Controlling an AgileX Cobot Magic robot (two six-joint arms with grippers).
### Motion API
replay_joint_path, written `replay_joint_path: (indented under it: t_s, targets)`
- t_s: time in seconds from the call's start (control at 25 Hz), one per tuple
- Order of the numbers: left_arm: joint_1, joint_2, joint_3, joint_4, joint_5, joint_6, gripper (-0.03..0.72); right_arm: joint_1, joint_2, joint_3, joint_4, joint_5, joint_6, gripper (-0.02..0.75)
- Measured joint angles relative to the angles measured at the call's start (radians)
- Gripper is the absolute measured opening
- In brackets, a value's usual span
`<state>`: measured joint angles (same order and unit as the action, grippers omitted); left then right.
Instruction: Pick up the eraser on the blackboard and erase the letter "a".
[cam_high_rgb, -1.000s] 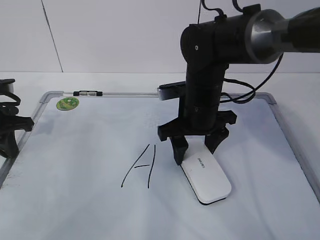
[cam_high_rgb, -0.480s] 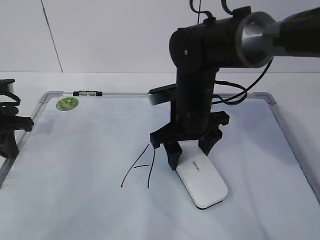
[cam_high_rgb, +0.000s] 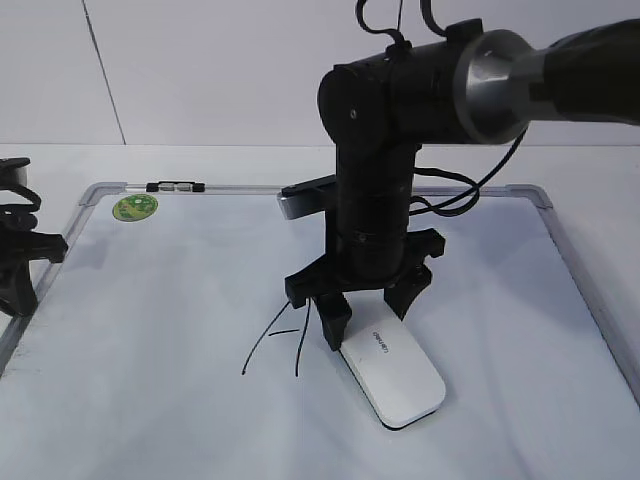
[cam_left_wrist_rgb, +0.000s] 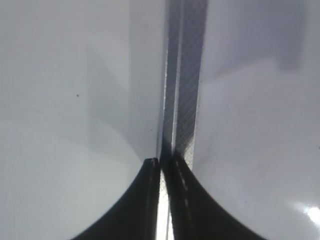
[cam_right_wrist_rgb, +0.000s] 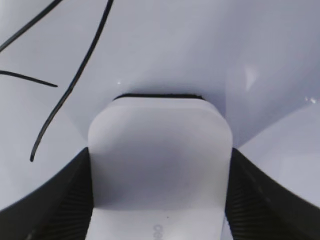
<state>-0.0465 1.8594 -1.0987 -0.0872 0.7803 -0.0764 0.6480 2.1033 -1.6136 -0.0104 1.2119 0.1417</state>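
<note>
White eraser (cam_high_rgb: 393, 374), black underside

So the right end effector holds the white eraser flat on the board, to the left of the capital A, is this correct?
Not quite. The right end effector does grip the white eraser flat on the board, but the eraser lies to the right of the capital A, not the left. The exterior view shows this.

We take this for a robot test bench in a lab: a bare white surface (cam_high_rgb: 300, 160) runs to a plain white panelled wall (cam_high_rgb: 220, 70) across the top of the frame, black robot arms (cam_high_rgb: 375, 190) with loose cables stand over a whiteboard (cam_high_rgb: 160, 300) lying flat.
</note>
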Motion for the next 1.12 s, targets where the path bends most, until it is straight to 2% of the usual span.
replay_joint_path:
  t_s: [0.44,0.8,1.12]
  targets:
    - [0.0,0.0,0.0,0.0,0.0,0.0,0.035,-0.125,0.0,-0.002,0.01,0.0,0.005,0.53]
    - [0.0,0.0,-0.001,0.0,0.0,0.0,0.035,-0.135,-0.03,-0.096,-0.019,0.0,0.011,0.53]
    - [0.0,0.0,-0.001,0.0,0.0,0.0,0.036,-0.135,-0.133,-0.106,-0.076,0.005,0.041,0.53]
